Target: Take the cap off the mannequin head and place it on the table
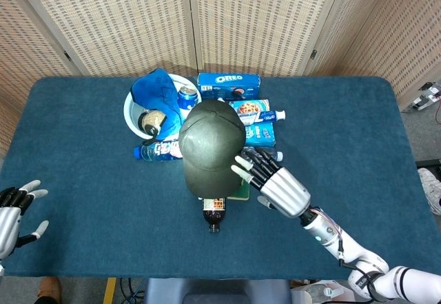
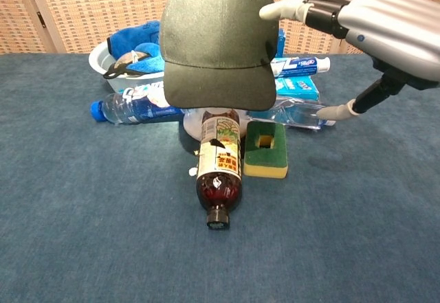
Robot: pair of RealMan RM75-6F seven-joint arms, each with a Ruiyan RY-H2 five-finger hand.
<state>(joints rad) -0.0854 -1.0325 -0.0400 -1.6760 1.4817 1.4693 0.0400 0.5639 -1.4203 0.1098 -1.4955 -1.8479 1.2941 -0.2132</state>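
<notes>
A dark olive cap [image 1: 211, 147] [image 2: 218, 38] sits on the mannequin head at the table's middle, brim toward me. Only a sliver of the white head [image 2: 189, 126] shows under the brim. My right hand [image 1: 273, 182] [image 2: 364, 21] hovers at the cap's right side with its fingers spread, fingertips at or just touching the crown; it holds nothing. My left hand [image 1: 12, 211] hovers open over the table's near left edge, far from the cap.
A brown bottle [image 2: 219, 169] lies in front of the head, a green and yellow sponge [image 2: 265, 150] beside it. Behind are a white bowl [image 1: 132, 113] with a blue cloth, water bottles, an Oreo box [image 1: 229, 84] and toothpaste boxes.
</notes>
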